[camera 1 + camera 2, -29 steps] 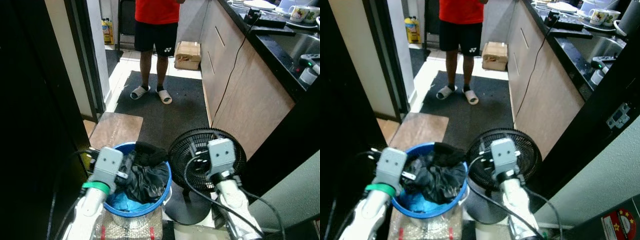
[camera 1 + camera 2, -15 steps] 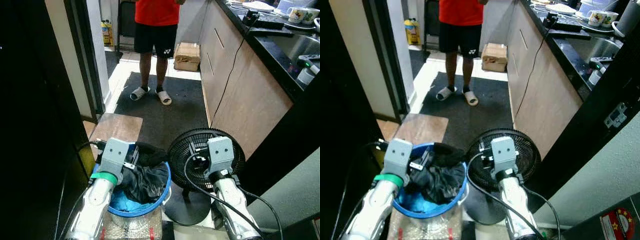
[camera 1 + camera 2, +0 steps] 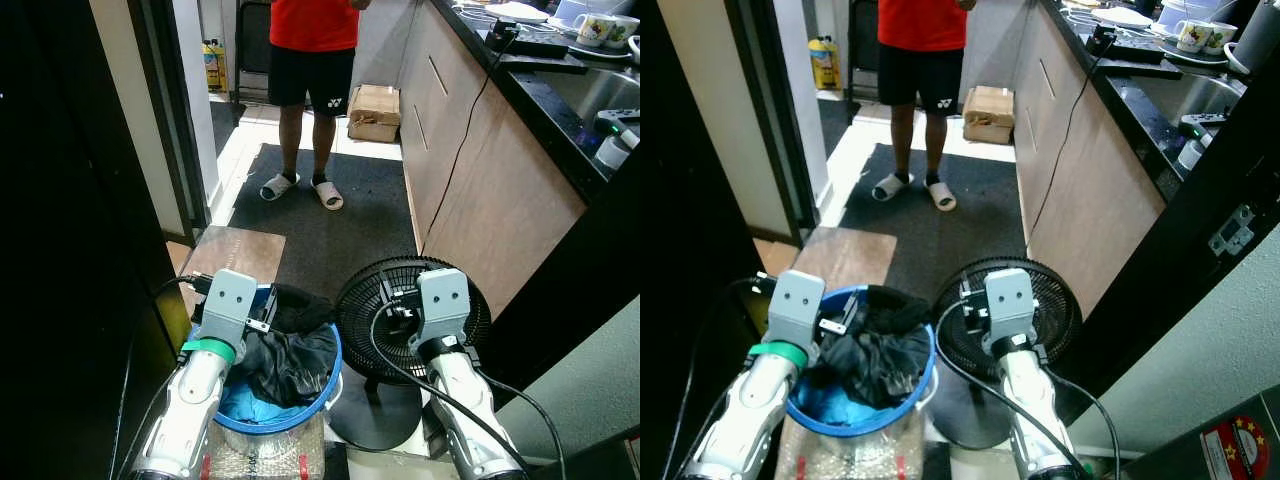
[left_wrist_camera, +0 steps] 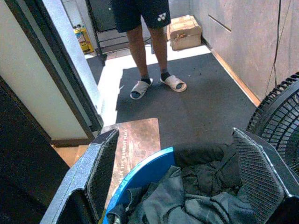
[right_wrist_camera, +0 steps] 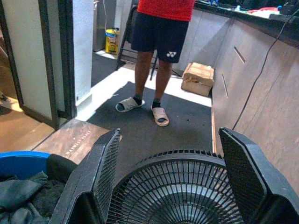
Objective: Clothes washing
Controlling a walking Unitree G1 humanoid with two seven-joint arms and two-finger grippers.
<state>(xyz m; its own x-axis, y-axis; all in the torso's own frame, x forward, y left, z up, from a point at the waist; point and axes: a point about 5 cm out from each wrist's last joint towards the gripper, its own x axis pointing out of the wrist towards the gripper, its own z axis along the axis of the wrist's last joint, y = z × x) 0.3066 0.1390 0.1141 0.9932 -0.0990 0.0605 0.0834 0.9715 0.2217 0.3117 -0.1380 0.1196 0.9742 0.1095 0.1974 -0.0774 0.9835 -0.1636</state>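
Low in front of the robot, a round blue plastic bucket [image 3: 325,385] holds a heap of dark grey and black clothes [image 3: 290,358], with a bright blue garment [image 3: 245,402] showing under them at the near side. The bucket stands on a bubble-wrapped package, just beside a black floor fan with a round wire grille [image 3: 365,300] on its right. The left gripper [image 4: 180,182] hovers over the bucket's left rim, its two black fingers [image 4: 100,175] spread wide with nothing between them, the clothes lying below. The right gripper [image 5: 168,179] is raised over the fan, its fingers likewise wide apart and empty. Beyond the bucket a brown wooden board [image 3: 232,258] lies on the floor at the edge of a dark grey floor mat [image 3: 340,225]. A person in a red shirt and black shorts [image 3: 315,60], wearing pale slippers, stands on the far part of the mat. A brown cardboard box [image 3: 375,110] sits behind the person, against the wooden cabinets [image 3: 480,180] under a black counter [image 3: 560,95].
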